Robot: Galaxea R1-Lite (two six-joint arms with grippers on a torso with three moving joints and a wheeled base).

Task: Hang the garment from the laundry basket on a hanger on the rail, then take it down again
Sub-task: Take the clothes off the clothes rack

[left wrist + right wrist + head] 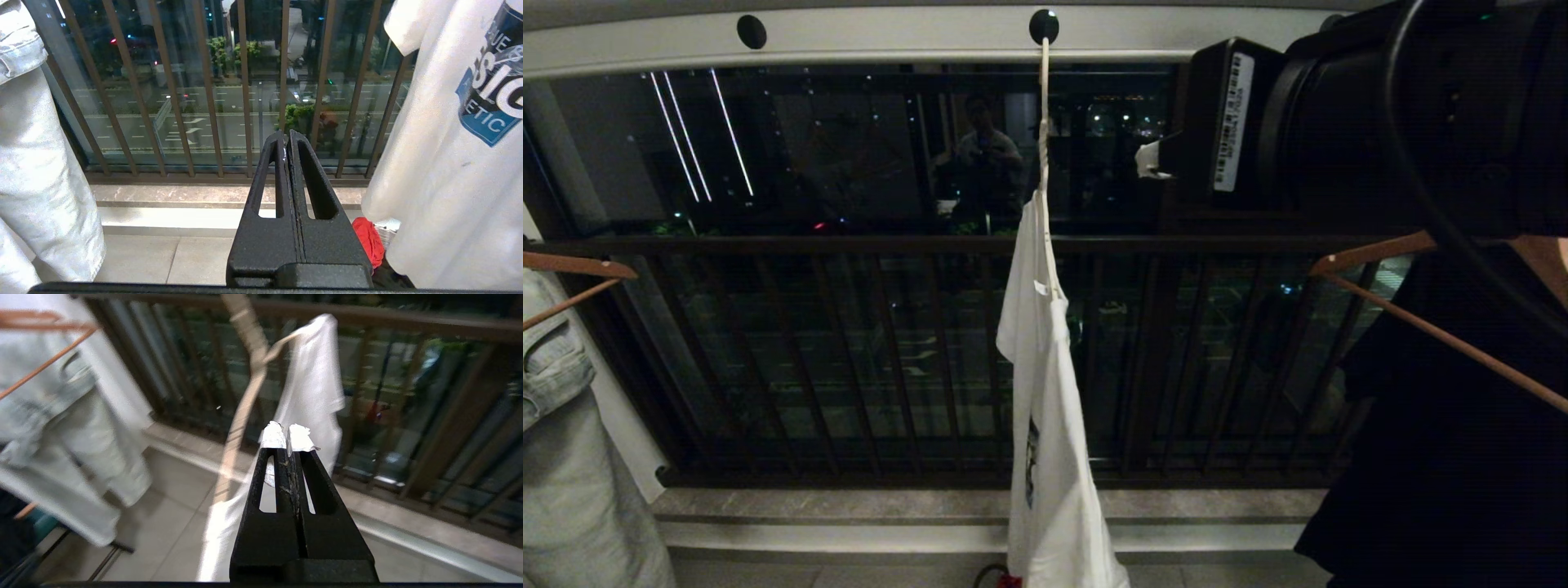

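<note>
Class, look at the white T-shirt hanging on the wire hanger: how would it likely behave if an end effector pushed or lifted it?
The T-shirt would probably prove floppy: it droops in long folds. It likely swings when pushed, since the thin hanger hangs from one hole in the rail. It seems light; the wire looks unbent.

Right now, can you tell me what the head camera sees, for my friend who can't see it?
A white T-shirt hangs edge-on from a thin white hanger hooked into a black hole in the pale rail, in front of a dark balcony railing at night. The right gripper, jaws shut, is raised near the hanger's neck.
</note>
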